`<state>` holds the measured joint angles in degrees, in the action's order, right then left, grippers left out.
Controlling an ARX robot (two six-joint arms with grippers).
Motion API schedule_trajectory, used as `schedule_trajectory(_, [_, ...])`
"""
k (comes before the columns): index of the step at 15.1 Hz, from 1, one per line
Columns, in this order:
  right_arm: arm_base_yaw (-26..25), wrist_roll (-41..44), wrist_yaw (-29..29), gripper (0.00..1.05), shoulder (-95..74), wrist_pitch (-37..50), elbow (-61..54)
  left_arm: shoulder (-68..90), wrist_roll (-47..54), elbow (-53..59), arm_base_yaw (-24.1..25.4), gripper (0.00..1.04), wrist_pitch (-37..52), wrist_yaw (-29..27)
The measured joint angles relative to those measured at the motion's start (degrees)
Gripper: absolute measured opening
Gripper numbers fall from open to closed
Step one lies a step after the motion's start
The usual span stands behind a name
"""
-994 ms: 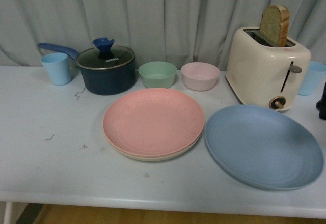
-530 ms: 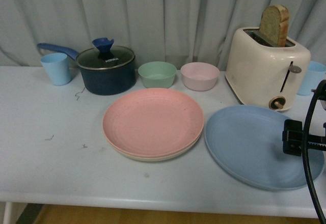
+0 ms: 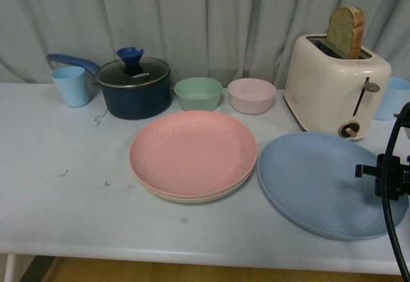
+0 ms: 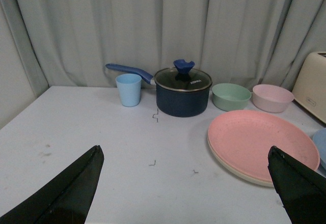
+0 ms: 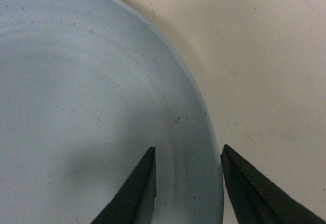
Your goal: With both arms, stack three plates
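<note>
Blue plate, matte and round, rim between closing right claw; left claw spread.

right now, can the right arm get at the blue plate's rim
Probably yes. The right gripper is closing, with the rim of the blue plate between its fingers and nothing else in the gap. Its height above the rim cannot be told.

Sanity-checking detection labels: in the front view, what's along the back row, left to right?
light blue cup → dark blue pot → green bowl → pink bowl → toaster → second blue cup
</note>
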<state>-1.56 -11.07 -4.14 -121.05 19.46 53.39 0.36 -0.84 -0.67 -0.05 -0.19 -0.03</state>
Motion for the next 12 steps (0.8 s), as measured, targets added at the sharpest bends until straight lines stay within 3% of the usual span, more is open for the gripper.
schedule_trajectory(4, [-1.9, -0.7, 3.0, 0.03, 1.4, 2.4, -2.2, 0.0, 0.0, 0.0, 0.0, 0.98, 0.0, 0.0])
schedule_trajectory(10, [-5.3, 0.0, 7.4, 0.03, 14.4, 1.3, -10.4, 0.0, 0.0, 0.0, 0.0, 0.98, 0.0, 0.0])
schedule_trajectory(12, [-3.5, -0.9, 10.4, 0.03, 22.2, -0.7, -11.1, 0.0, 0.0, 0.0, 0.0, 0.98, 0.0, 0.0])
